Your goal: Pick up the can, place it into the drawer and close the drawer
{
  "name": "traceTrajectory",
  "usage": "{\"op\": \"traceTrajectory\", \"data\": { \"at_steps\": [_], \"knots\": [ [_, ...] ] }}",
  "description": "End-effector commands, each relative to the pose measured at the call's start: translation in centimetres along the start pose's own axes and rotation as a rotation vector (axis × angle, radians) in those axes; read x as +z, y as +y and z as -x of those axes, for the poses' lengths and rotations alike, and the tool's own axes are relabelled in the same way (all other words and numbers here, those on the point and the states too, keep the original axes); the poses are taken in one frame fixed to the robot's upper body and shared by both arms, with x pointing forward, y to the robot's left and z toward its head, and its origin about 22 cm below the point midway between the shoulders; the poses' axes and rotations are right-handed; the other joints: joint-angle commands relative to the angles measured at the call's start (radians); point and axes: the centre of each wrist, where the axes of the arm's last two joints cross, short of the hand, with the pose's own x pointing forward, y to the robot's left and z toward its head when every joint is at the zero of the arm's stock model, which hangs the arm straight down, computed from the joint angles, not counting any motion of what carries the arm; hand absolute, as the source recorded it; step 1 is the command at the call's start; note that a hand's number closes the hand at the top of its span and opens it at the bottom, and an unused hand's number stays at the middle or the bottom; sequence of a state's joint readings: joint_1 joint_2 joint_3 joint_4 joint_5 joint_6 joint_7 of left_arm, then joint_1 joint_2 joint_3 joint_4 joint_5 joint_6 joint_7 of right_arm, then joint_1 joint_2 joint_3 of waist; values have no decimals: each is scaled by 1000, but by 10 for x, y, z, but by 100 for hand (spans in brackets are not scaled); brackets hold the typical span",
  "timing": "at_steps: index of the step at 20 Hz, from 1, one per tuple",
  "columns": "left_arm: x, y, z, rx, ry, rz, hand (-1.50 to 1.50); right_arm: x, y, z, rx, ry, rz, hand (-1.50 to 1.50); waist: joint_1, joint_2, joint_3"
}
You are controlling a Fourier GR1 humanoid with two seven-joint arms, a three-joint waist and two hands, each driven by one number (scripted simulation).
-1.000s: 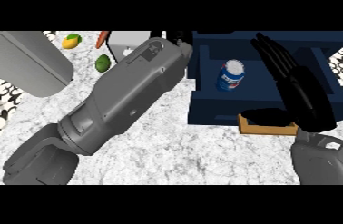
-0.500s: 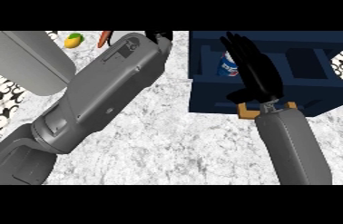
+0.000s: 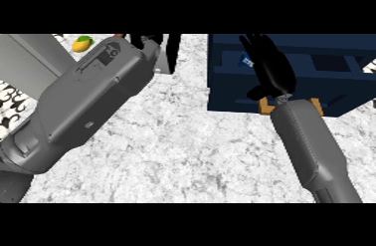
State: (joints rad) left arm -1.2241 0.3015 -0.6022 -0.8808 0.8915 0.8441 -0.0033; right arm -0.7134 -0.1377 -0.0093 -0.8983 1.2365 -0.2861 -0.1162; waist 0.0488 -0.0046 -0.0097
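Over the open dark blue drawer (image 3: 294,90) the right hand (image 3: 270,70) hangs with fingers straight and holding nothing, covering most of the can (image 3: 245,60), which stands inside, likely to push the drawer shut. At the bench's (image 3: 191,150) far edge, the left hand's (image 3: 150,41) fingers are hidden; cannot tell.

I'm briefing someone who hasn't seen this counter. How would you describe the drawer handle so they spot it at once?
Start at the big dark navy drawer box on the right half of the grey marbled counter top. On its near front edge sits a small tan wooden handle, partly hidden by the right black robot hand and its grey forearm. It is the only light brown piece against the navy.
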Motion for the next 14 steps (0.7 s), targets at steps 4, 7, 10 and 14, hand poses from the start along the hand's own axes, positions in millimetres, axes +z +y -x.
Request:
{"op": "traceTrajectory", "data": {
  "at_steps": [4, 7, 10, 14],
  "knots": [
    [-3, 23, 2, 0, -7, -10, -150, 1, 31, 20, 39, 46, 34, -150, 2, 22, 11],
    [6, 34, 4, 9, -10, 4, -150, -2, 35, 18, 48, 68, 61, -150, 15, 17, 11],
    [4, 26, -10, 9, -20, 5, -150, -23, 18, 23, 43, 78, 88, -150, 21, 25, 12],
    [14, 26, -6, 13, -22, 18, -150, -20, 32, 18, 67, 94, 118, -150, 28, 26, 12]
  ]
}}
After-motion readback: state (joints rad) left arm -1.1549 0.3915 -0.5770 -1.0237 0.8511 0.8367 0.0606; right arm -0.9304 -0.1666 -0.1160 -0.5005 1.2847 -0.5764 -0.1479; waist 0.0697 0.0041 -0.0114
